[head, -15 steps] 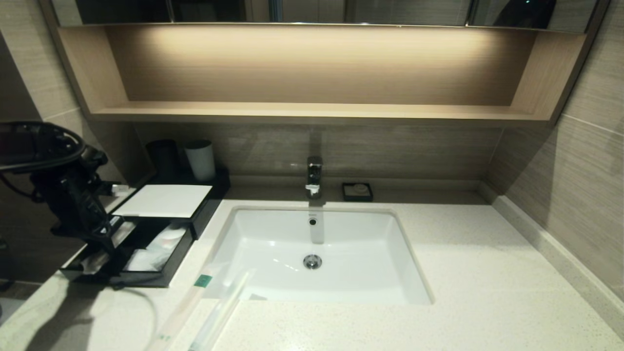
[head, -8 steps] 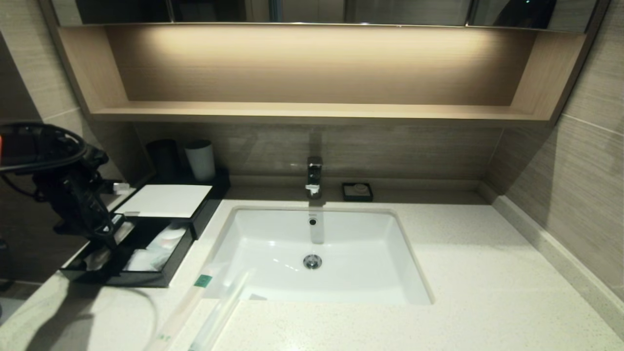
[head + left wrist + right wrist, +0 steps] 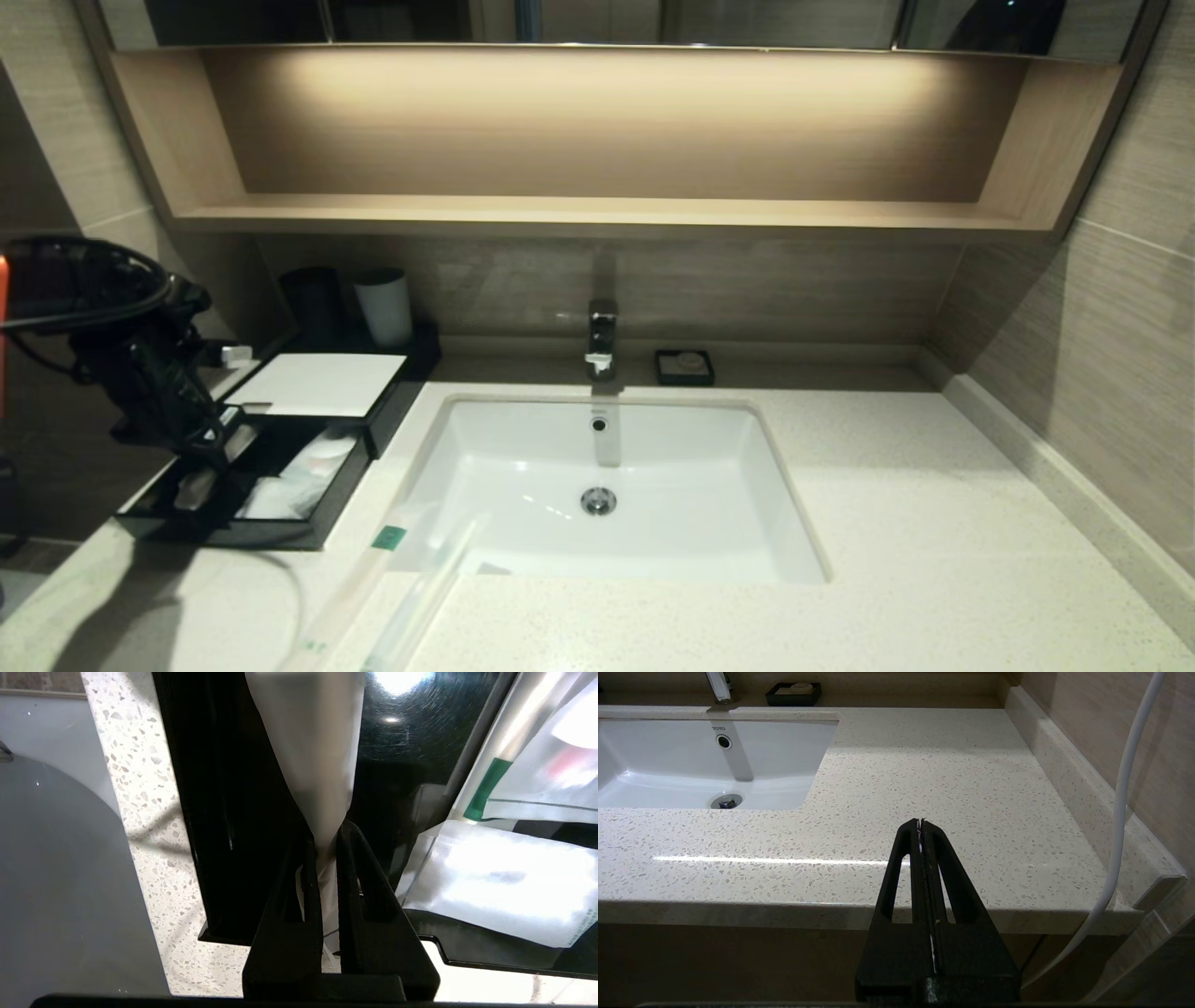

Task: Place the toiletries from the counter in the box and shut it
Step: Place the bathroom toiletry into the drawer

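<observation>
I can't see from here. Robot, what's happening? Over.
Left gripper shut on a toiletry over the open box. Right gripper shut, parked. Two toiletries left on the counter.

text: "TOTO" | on: sink [image 3: 668, 765] back wall, above overflow hole | other labels: unreadable
</observation>
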